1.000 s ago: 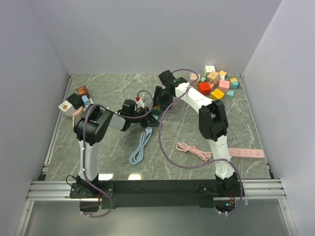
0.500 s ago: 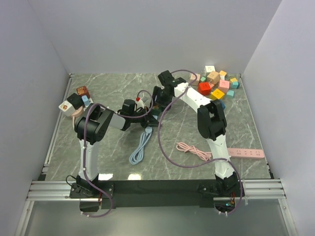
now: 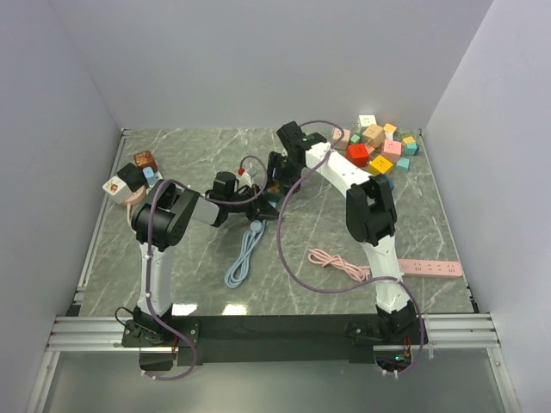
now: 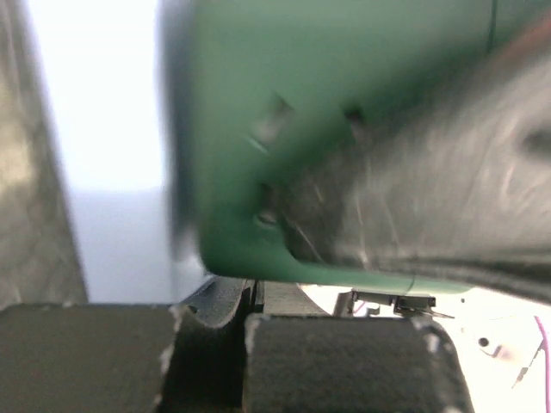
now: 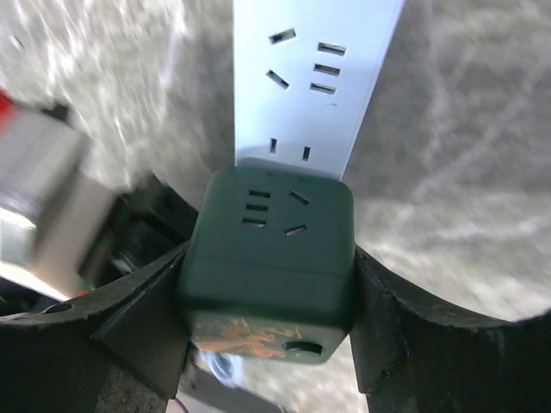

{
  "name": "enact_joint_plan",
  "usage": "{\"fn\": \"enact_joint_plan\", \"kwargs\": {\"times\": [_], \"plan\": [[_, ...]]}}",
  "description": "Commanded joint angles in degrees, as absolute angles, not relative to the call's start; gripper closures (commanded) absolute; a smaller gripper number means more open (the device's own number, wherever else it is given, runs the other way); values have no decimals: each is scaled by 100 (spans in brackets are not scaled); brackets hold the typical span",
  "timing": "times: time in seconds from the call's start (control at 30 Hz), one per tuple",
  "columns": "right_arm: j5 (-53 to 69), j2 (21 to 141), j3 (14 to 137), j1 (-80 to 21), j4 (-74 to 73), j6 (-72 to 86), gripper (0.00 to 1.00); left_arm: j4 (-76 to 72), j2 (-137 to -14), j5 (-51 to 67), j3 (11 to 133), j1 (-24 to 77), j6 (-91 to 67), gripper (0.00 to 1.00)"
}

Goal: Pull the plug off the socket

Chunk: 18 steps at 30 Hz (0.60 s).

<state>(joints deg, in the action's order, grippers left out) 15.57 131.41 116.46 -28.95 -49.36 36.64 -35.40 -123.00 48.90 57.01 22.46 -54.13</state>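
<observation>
The right pincer (image 5: 269,280) grips the green plug (image 5: 267,232) at lower centre, ready to pull it off the white socket strip (image 5: 314,77), while the closed left pincer (image 4: 245,357) is empty beside the strip.

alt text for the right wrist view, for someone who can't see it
A dark green cube plug sits clamped between the two black fingers of the right gripper, at the end of a white power strip on a grey marble table.
</observation>
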Motion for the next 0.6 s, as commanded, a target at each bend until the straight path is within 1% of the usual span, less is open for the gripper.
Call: {"fn": "enact_joint_plan", "kwargs": {"times": [0.0,0.13,0.2,0.3,0.47,0.57], "plan": [[2354,12622,12383,-2716,-6371,2867,100,-2232,-13087,3533,5300,1863,-5168,99],[2514,12402,12402,-2496,-6749,2558,100,-2215,-13087,3533,5343,1854,-5106,99],[2505,12349,12218,-2426,-6820,2418,100,-2189,-13096,3551,5361,1854,-5063,99],[2847,12243,11883,-2321,-6653,2426,100,-2162,-13104,3577,5379,1854,-5027,99],[2778,12488,11953,-2347,-6644,2373,100,-2136,-13140,3734,5449,1854,-5141,99],[2663,12665,11883,-2347,-6479,2417,100,-2329,-12676,3841,5309,1872,-5221,99]]}}
